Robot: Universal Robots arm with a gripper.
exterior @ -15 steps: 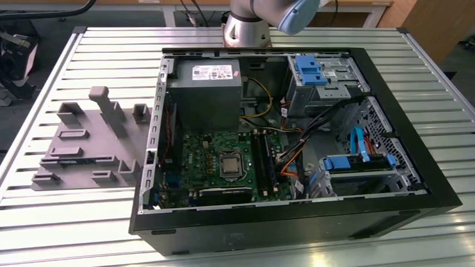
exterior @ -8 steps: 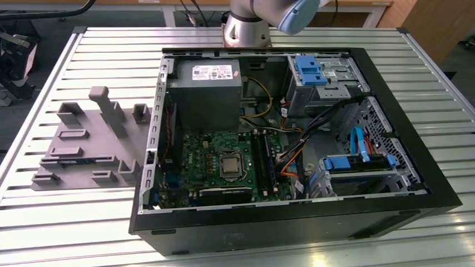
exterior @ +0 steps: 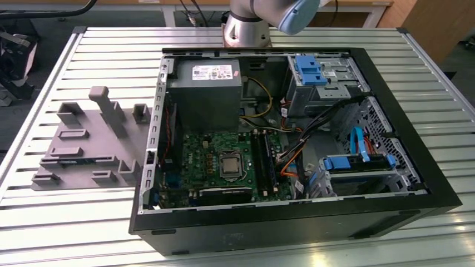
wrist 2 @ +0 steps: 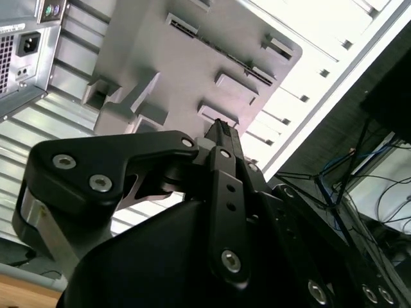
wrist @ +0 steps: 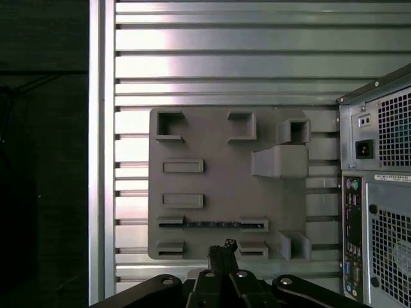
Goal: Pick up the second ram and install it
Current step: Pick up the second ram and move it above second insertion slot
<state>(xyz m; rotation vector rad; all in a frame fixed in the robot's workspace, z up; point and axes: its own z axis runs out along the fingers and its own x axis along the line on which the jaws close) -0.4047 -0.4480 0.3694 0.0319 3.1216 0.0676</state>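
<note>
The second ram (exterior: 78, 161) is a thin blue-green stick standing on edge in a slot of the grey holder (exterior: 111, 147), which lies on the table at the exterior view's left. In the first wrist view the ram (wrist: 212, 224) shows as a dark strip across the holder (wrist: 218, 173). My gripper (wrist: 223, 246) hangs well above the holder's edge nearest the ram, fingertips together and holding nothing. In the second wrist view the gripper (wrist 2: 220, 126) points down at the holder (wrist 2: 160, 58). The green motherboard (exterior: 222, 161) with its dark memory slots (exterior: 263, 158) lies inside the open computer case (exterior: 297, 225).
The case (wrist: 379, 192) stands right beside the holder on a ribbed metal table (exterior: 97, 50). Inside it are a grey power supply (exterior: 204, 92), blue drive bays (exterior: 308, 69) and loose cables (exterior: 297, 150). The arm's base (exterior: 245, 25) stands behind the case. The table edge (wrist: 96, 154) runs along the holder's left side in the exterior view.
</note>
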